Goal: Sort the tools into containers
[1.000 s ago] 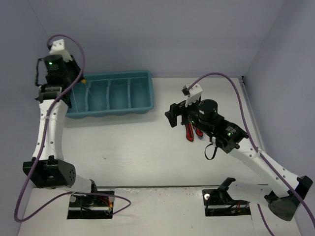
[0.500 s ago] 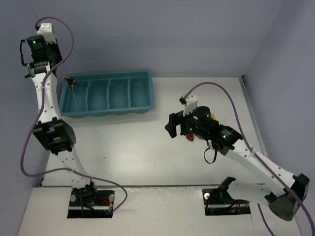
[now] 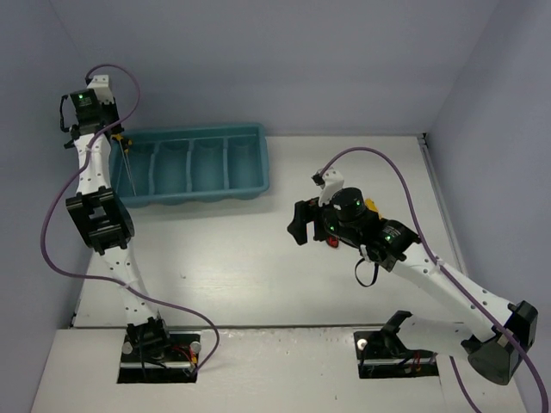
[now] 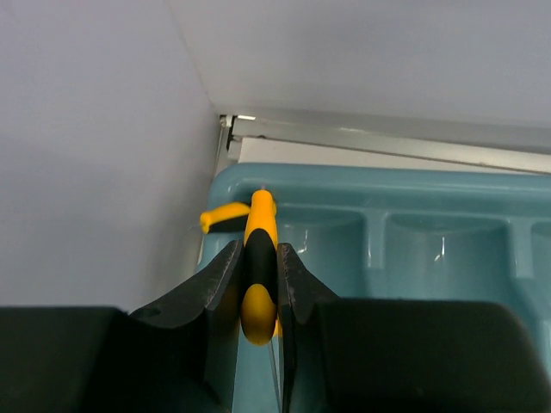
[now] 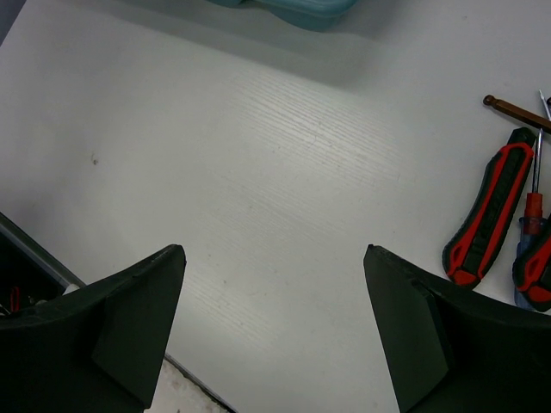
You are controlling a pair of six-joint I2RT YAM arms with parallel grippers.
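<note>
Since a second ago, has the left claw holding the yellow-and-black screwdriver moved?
Yes. The left claw, shut on the yellow-and-black screwdriver, has shifted left along the teal-blue plastic tray, from over its first compartment to its left end.

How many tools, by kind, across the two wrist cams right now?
Screwdrivers: at least 3 (two yellow screwdrivers, red screwdriver)
Pliers: 1
Brown rod: 1
Total: at least 5 clearly visible. The bits at the right edge of the right wrist view are too cropped to count.
</note>
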